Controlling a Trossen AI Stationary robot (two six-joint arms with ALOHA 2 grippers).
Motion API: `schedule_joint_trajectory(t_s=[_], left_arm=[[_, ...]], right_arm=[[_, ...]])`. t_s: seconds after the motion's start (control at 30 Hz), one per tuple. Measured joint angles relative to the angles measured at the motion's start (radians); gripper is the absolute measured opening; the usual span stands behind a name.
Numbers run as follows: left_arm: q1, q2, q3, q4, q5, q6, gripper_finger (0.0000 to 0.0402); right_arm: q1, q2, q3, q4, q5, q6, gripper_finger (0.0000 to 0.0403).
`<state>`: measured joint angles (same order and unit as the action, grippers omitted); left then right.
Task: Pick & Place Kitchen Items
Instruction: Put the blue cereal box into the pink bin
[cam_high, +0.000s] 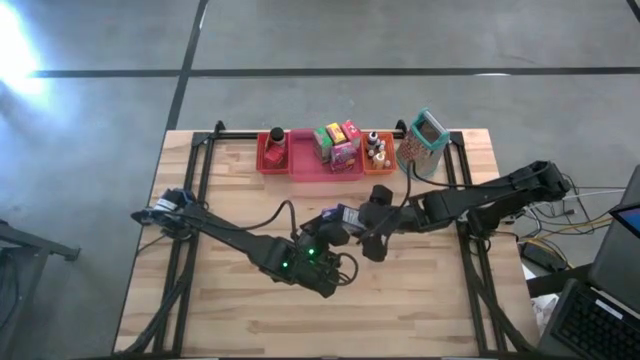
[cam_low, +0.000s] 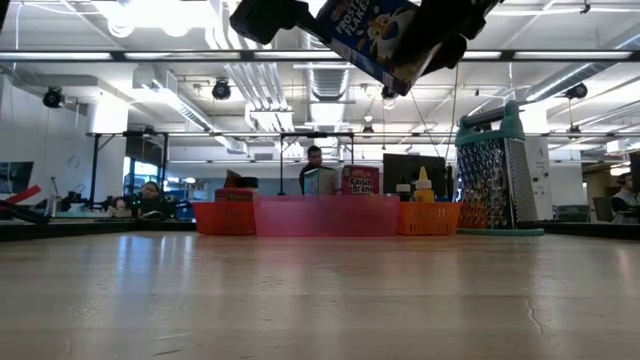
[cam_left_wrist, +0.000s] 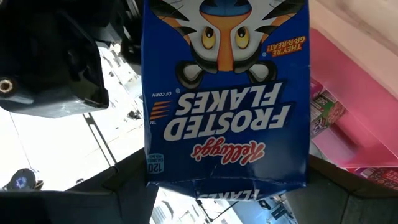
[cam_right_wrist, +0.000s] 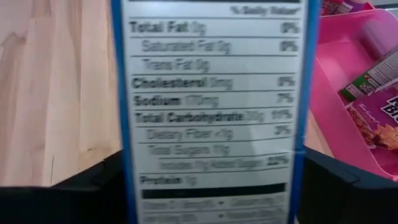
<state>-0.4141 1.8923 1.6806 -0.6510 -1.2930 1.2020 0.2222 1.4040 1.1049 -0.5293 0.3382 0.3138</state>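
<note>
A small blue Frosted Flakes box (cam_high: 338, 214) hangs above the middle of the table, between both grippers. In the low view the box (cam_low: 380, 35) sits tilted, high over the wood. My left gripper (cam_high: 335, 232) comes from the near left and is shut on the box (cam_left_wrist: 227, 93), whose front face fills its wrist view. My right gripper (cam_high: 368, 222) comes from the right and is shut on the same box (cam_right_wrist: 214, 93), facing its nutrition panel. More toy groceries stand in the bins at the far edge. My left gripper (cam_left_wrist: 227, 193) pinches the box between its two fingers at the end nearest its camera (cam_left_wrist: 155, 177), one finger on each narrow side. The box is lifted clear of the table and tilted. My right gripper (cam_right_wrist: 211, 186) pinches the box with one finger on either side of the nutrition panel's lower edge (cam_right_wrist: 127, 180), coming slanted down from the table's right. The box is clear of the table.
Along the far edge stand a red bin (cam_high: 272, 152) with a small bottle, a pink bin (cam_high: 310, 165) with green, yellow and purple boxes, and an orange bin (cam_high: 383, 162) with tiny bottles. A metal grater (cam_high: 424, 143) stands right of them. Bare wood lies across the near half.
</note>
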Motion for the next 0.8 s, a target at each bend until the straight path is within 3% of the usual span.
schedule_joint_trajectory(t_s=[0.43,0.6,0.8], left_arm=[[-0.002,0.0,0.0,0.001,0.0,-0.019,0.0294],[-0.002,0.0,0.0,-0.005,0.001,-0.037,0.0296],[-0.007,0.0,0.001,-0.056,-0.001,-0.034,0.0314]], right_arm=[[-0.001,-0.006,0.004,-0.005,-0.028,-0.026,0.0162],[-0.001,-0.006,0.005,-0.007,-0.037,-0.027,0.0148],[-0.001,-0.008,0.005,-0.011,-0.033,-0.034,0.0161]])
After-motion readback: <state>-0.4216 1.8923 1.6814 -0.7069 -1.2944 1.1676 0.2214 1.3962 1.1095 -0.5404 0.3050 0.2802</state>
